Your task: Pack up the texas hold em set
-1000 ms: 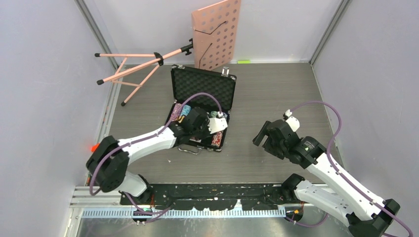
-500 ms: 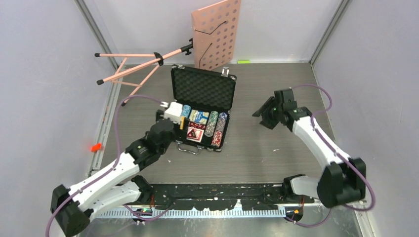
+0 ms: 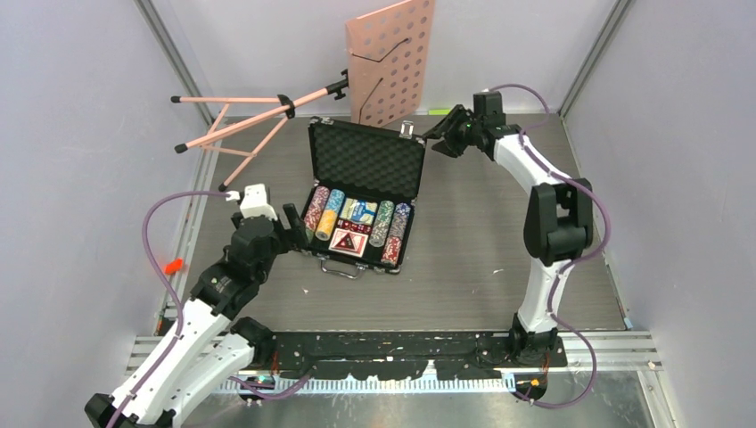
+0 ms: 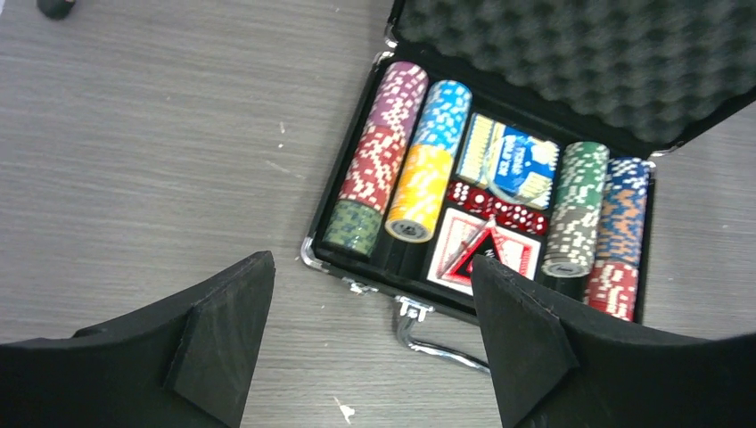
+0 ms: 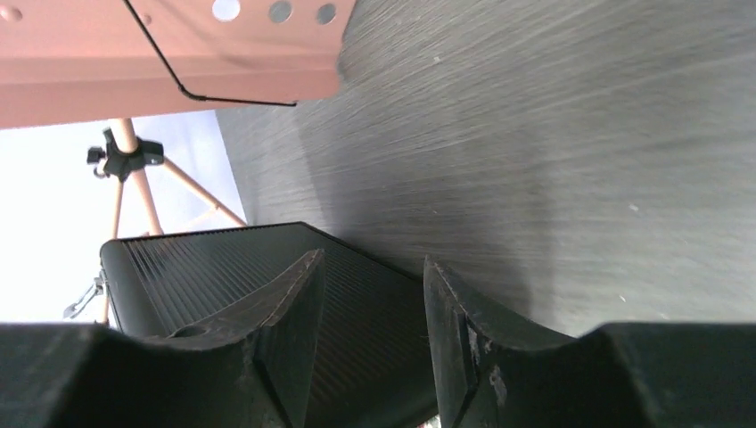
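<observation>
The left claw (image 4: pixel 370 263) hangs with its two fingers spread wide and nothing between them, low over the grey worktop (image 4: pixel 160 134). Just ahead of its tips lies the black case (image 3: pixel 366 159), open, with the silver handle (image 4: pixel 428 343) on the side nearest the claw. Beyond the handle, rows of striped poker chips (image 4: pixel 383 152) fill the tray on either side, with card decks (image 4: pixel 508 160) and a line of red dice (image 4: pixel 499 207) in the middle, and the foam-lined lid stands raised at the far side. The right claw (image 5: pixel 373 259) has its fingers a narrow gap apart, gripping nothing. It sits just behind the lid's upper corner, with the ribbed outer face of the lid (image 5: pixel 205 267) right under its tips. Whether they touch it is unclear. Further out stands the pink perforated music stand (image 5: pixel 178 53).
</observation>
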